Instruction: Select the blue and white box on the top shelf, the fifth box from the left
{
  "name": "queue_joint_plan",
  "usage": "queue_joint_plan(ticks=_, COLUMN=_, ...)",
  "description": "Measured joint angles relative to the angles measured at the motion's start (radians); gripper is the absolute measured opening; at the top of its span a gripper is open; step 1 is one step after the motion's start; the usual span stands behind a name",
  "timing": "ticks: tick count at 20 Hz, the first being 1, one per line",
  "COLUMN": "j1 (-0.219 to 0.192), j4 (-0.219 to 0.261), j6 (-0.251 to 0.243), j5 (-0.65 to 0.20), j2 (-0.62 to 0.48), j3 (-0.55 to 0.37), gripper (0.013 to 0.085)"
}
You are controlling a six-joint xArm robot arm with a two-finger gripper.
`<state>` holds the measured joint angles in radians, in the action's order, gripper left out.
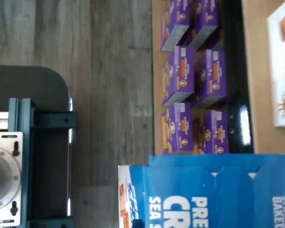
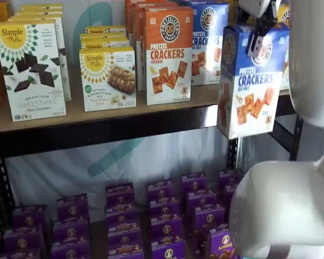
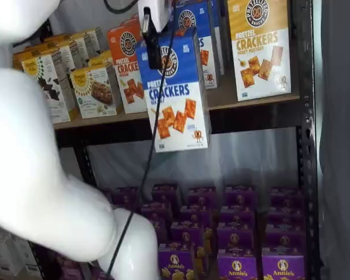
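The blue and white box (image 2: pixel 252 81) hangs in the air in front of the top shelf (image 2: pixel 70 116), out past its black front rail, tilted slightly. My gripper (image 2: pixel 257 39) is shut on its upper end, with a black finger (image 3: pixel 152 46) lying over the box's front (image 3: pixel 176 96) by the round logo. The box's blue top flaps fill one edge of the wrist view (image 1: pixel 213 199). Another box alike (image 2: pixel 208 40) still stands on the shelf behind it, also seen in a shelf view (image 3: pixel 199 26).
An orange Cheddar cracker box (image 2: pixel 169 54) and Simple Mills boxes (image 2: pixel 29 70) stand further left on the top shelf. A yellow cracker box (image 3: pixel 259 44) stands to the right. Purple Annie's boxes (image 3: pixel 233 233) fill the lower shelf. My white arm (image 2: pixel 291 205) is in the foreground.
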<state>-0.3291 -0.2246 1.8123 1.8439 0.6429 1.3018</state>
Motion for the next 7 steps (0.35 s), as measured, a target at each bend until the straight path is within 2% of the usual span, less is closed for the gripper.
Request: queue_joint_plan(ticks=7, j1=-0.011, j4=0.011, j6=0.023, j5=-0.032, j2=0.094, j3=-0.142, gripper=0.0610)
